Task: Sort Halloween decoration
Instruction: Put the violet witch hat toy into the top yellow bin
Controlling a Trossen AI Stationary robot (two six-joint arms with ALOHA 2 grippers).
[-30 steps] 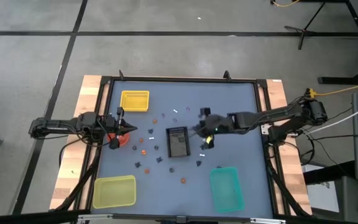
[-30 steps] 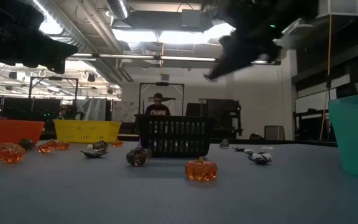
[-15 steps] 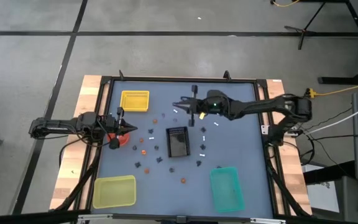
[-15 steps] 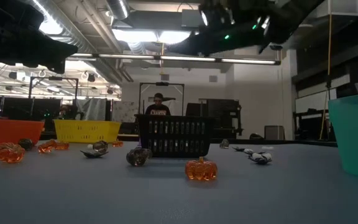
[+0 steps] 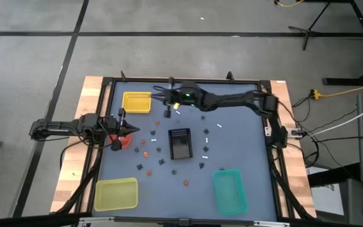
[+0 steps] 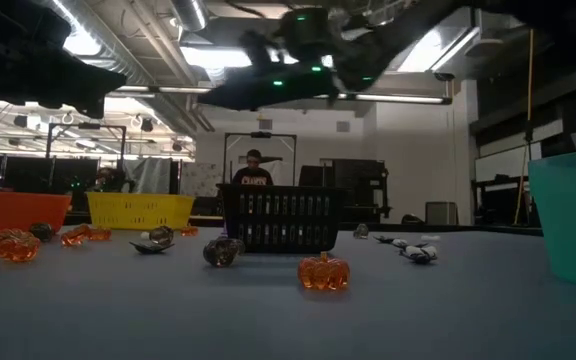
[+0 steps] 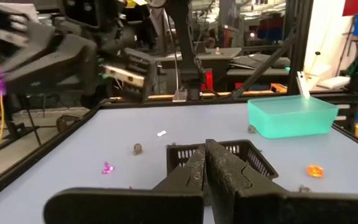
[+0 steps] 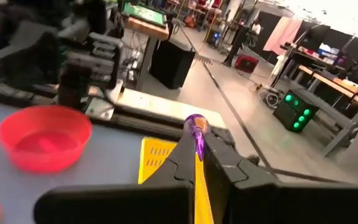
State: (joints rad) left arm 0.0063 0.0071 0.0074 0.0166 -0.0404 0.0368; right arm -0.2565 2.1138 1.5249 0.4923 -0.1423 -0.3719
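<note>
Leftmost, the left gripper (image 5: 133, 131) waits closed and empty at the table's (image 5: 244, 120) left edge, above an orange bowl (image 5: 123, 141). Just past it, a yellow basket (image 5: 137, 102) sits at the far left and a yellow-green tray (image 5: 115, 193) at the near left. Between them and the centre, small orange and dark trinkets (image 5: 145, 153) lie scattered on the grey surface; the low view shows an orange pumpkin (image 6: 324, 271) in front of a black basket (image 5: 179, 143) at mid-table. Above that basket, toward the far edge, the right gripper (image 5: 162, 96) hangs over the table just beside the yellow basket, its fingers (image 8: 185, 152) closed on a small purple piece (image 8: 196, 129) that sticks out between the tips. Right of the black basket, a few white trinkets (image 5: 205, 149) lie apart. A teal tray (image 5: 229, 190) stands at the near right.
</note>
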